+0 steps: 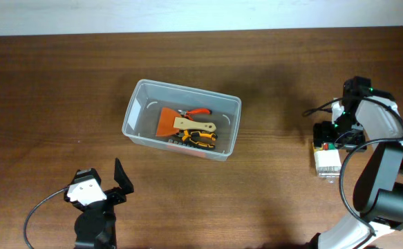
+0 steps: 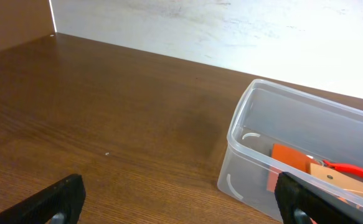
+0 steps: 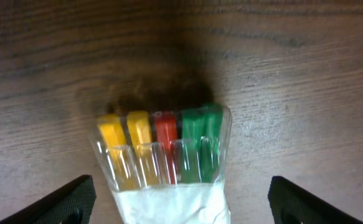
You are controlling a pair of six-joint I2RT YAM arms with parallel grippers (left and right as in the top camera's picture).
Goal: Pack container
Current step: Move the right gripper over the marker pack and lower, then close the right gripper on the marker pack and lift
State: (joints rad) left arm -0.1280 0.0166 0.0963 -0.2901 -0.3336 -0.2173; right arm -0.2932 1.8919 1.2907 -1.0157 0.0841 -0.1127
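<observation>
Clear container (image 1: 146,116) — rounded corners, thick rim

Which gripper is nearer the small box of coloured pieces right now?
Right. The right gripper hangs open directly over the small box, straddling it. The left gripper sits open far across the table, beyond the clear container.

From above, light falls soft and even on the brown table (image 1: 49,104). Ahead of the left fingers (image 2: 63,199) the pale wall (image 2: 231,31) burns out white and glares on the far rim of the container (image 2: 249,168); the fingers are black and blurred. The right wrist view is dim and soft: a heavy shadow lies just beyond the small box (image 3: 162,155) between the dark, unfocused right fingers (image 3: 69,202).
</observation>
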